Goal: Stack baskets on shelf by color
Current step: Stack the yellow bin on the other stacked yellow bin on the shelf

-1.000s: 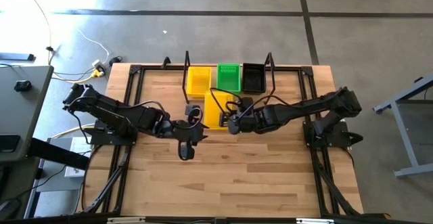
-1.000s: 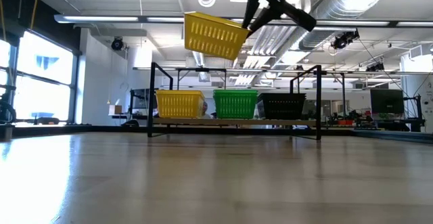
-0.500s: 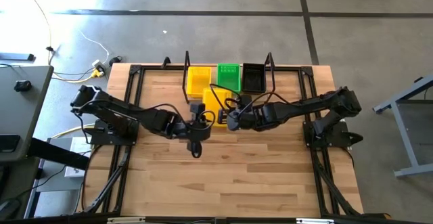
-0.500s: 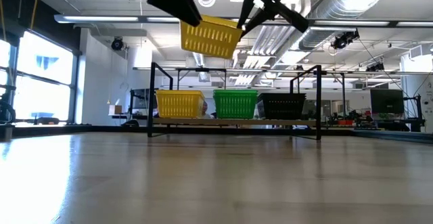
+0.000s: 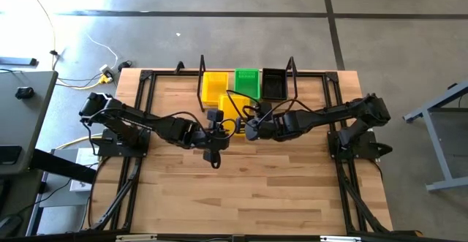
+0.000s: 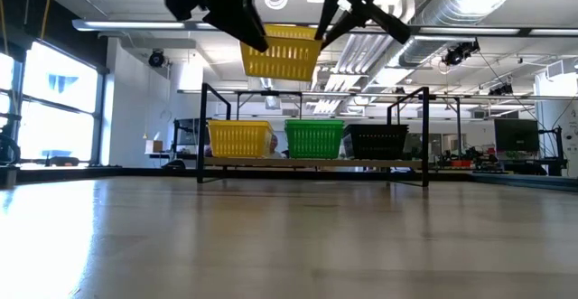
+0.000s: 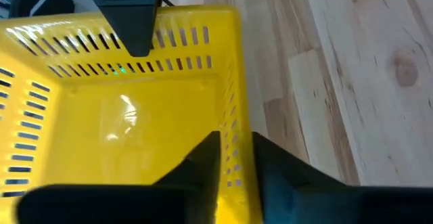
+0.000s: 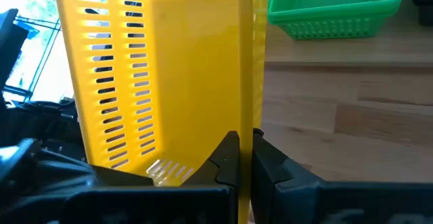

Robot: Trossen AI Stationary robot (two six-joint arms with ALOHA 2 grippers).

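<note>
A yellow mesh basket (image 5: pixel 232 115) hangs in the air between my two grippers, in front of the shelf (image 5: pixel 292 72); in the low view the yellow basket (image 6: pixel 281 53) is nearly level. My left gripper (image 5: pixel 214 131) is at its left side and my right gripper (image 5: pixel 252 127) at its right side, the left closing on a wall, the right shut on one. On the shelf plank stand a yellow basket (image 5: pixel 213 85), a green basket (image 5: pixel 247 82) and a black basket (image 5: pixel 274 83), side by side on their bottoms. My left gripper has one finger (image 7: pixel 203 166) inside the yellow basket and one outside, astride a side wall's rim (image 7: pixel 236 126). The fingers come down over the rim from the table's left side. The basket is lifted clear of the table. My right gripper pinches the rim of the opposite wall (image 8: pixel 245 109), one finger (image 8: pixel 229 158) inside the basket and one outside. It comes from the table's right side, slanting down. Its inner finger also shows in the left wrist view (image 7: pixel 133 22). The basket hangs clear, nearly level.
The shelf's black wire uprights (image 6: pixel 206 127) (image 6: pixel 424 132) stand at both ends of the plank. The wooden tabletop (image 5: pixel 241 191) in front of the shelf is bare. Black frame rails (image 5: pixel 124 183) run along the table's left and right sides.
My left gripper has gone toward the table's right and far edges, up to the held yellow basket, and now stands astride its left wall. The basket, tilted with its right end low a second ago, has turned nearly level. My right gripper has kept its hold.
</note>
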